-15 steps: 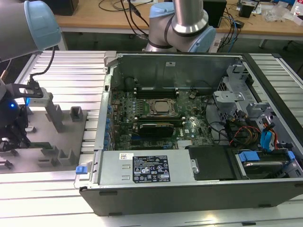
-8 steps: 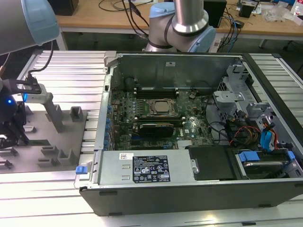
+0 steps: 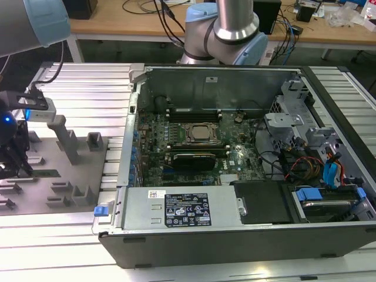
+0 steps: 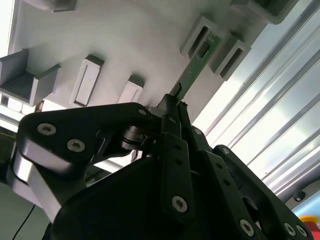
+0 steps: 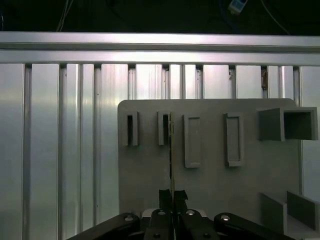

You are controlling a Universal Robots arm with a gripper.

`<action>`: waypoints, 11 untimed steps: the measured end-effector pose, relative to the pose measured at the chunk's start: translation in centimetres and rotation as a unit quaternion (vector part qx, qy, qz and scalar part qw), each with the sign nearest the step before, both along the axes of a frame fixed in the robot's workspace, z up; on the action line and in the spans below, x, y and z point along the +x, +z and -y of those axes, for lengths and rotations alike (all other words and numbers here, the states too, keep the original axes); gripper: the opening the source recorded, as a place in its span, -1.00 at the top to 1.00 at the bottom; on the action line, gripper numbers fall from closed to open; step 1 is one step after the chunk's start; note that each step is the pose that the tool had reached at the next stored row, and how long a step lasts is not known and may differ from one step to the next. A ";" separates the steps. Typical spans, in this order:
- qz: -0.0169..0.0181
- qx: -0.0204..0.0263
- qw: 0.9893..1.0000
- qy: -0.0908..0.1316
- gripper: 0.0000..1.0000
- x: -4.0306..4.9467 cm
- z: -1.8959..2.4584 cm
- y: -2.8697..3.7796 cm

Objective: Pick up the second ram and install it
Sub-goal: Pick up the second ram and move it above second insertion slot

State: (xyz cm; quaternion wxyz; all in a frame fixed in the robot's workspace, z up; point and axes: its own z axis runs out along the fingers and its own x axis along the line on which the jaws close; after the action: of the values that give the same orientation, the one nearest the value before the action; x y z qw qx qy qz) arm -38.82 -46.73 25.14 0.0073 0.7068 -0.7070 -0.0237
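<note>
- The pick-up step is judged to be in hand: the second ram [image 4: 197, 65] is gripped and already lifted from its gray fixture plate [image 3: 70, 200].
- In both wrist views the tool [image 4: 174, 100] is seen clenched on the middle of the green stick. One dark finger is pressed to each face of the stick in the first wrist view, where the tool [image 5: 172, 196] sits near the stick's middle.
- The stick [image 5: 171, 145] is held on its edge. Its far end is free above two slotted holders [image 4: 200, 37] on the plate [image 4: 140, 40].
- In the exterior view the plate is laid on the slatted aluminium desk [image 3: 76, 82], just beside the open computer case [image 3: 235, 249], off the case's side at the exterior view's left.
- The tool [image 3: 17, 167] and the stick [image 3: 50, 173] are found over the inner part of the plate, so nothing of the install is judged done.
- Inside the case, memory slots [image 3: 188, 114] are seen beside the silver processor socket [image 3: 197, 134]. Which slot is free cannot be told.
- Judged from the holders, a carry to the case, clear of them, is called for, with no twist, so that the thin board is not bent or dragged against their walls.
- A firm, centred hold is also called for, since the stick is gripped near its middle only.
</note>
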 end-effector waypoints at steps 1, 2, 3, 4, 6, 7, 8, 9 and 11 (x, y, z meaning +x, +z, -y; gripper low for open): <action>0.000 0.000 1.000 0.000 0.73 0.00 -0.01 0.24; 0.000 0.000 1.000 0.000 0.73 0.00 -0.03 0.53; 0.000 0.000 1.000 0.000 0.73 0.00 -0.03 0.79; 0.000 0.000 1.000 0.000 0.73 0.00 -0.05 1.08; 0.000 0.000 1.000 0.000 0.73 0.00 -0.07 1.40; 0.000 0.000 1.000 0.000 0.73 0.00 -0.08 1.69; 0.000 0.000 1.000 0.000 0.73 0.00 -0.10 1.88; 0.000 0.000 1.000 0.000 0.73 0.00 -0.11 1.99; 0.000 0.000 1.000 0.000 0.73 0.00 -0.14 2.47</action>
State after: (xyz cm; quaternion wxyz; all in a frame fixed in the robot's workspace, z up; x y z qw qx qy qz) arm -38.82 -46.59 27.61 0.0073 0.7068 -0.7070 -0.0237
